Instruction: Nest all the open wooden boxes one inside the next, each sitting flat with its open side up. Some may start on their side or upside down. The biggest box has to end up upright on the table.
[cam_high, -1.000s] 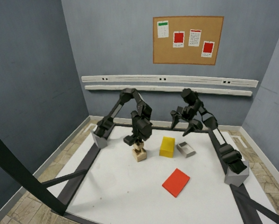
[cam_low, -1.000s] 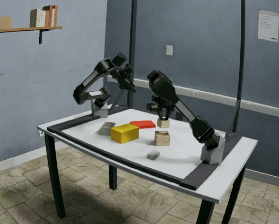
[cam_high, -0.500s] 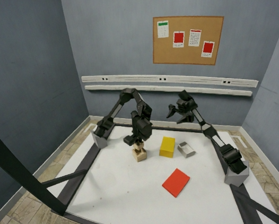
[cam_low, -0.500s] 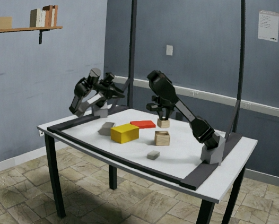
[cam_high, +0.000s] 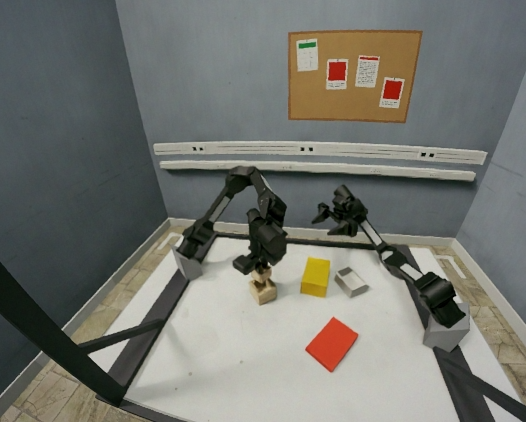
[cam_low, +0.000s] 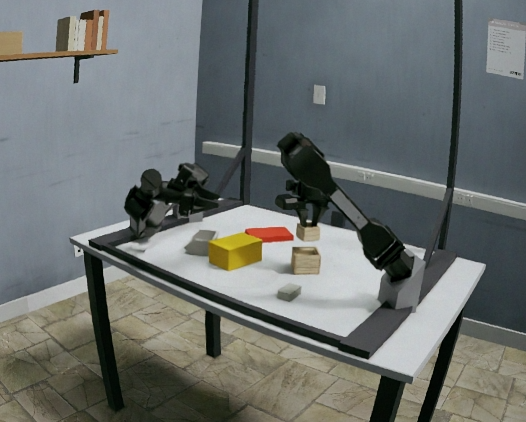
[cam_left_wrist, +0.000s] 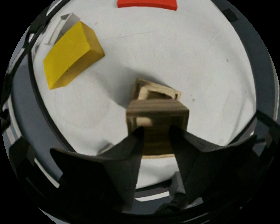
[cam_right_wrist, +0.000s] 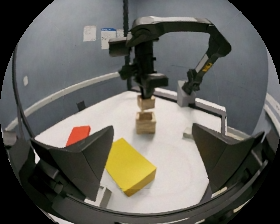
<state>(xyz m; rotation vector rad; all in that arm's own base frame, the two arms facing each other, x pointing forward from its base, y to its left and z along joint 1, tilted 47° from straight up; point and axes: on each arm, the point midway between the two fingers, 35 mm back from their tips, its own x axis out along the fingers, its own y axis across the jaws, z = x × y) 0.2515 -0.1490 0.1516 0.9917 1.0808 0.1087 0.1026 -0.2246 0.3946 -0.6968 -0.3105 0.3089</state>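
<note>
My left gripper (cam_high: 257, 264) is shut on a small wooden box (cam_high: 261, 274) and holds it just above a larger open wooden box (cam_high: 263, 291) that stands upright on the table. In the exterior view the small box (cam_low: 307, 232) hangs under the left gripper (cam_low: 307, 220), with the larger box (cam_low: 306, 260) in front of it. The left wrist view shows the small box (cam_left_wrist: 158, 115) between the fingers. A grey open box (cam_high: 351, 281) lies tilted beside the yellow block. My right gripper (cam_high: 326, 216) is open and empty, raised high above the table's back edge.
A yellow block (cam_high: 315, 276) stands between the wooden boxes and the grey box. A flat red block (cam_high: 332, 343) lies nearer the front. A small grey block (cam_low: 289, 292) lies near the table edge in the exterior view.
</note>
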